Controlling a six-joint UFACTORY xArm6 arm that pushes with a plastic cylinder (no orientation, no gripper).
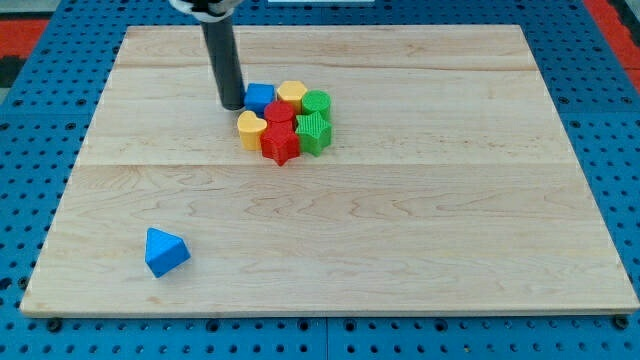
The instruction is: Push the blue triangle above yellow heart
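The blue triangle (165, 251) lies alone near the board's bottom left. The yellow heart (251, 130) sits at the left side of a tight cluster of blocks in the upper middle. My tip (232, 104) rests on the board just left of a blue block (260, 97) at the cluster's top left, and just above the yellow heart. The tip is far from the blue triangle, up and to its right.
The cluster also holds a yellow block (292, 94), a red block (279, 115), a red star (281, 145), a green round block (317, 103) and a green star (313, 131). The wooden board (450, 230) lies on a blue pegboard surface.
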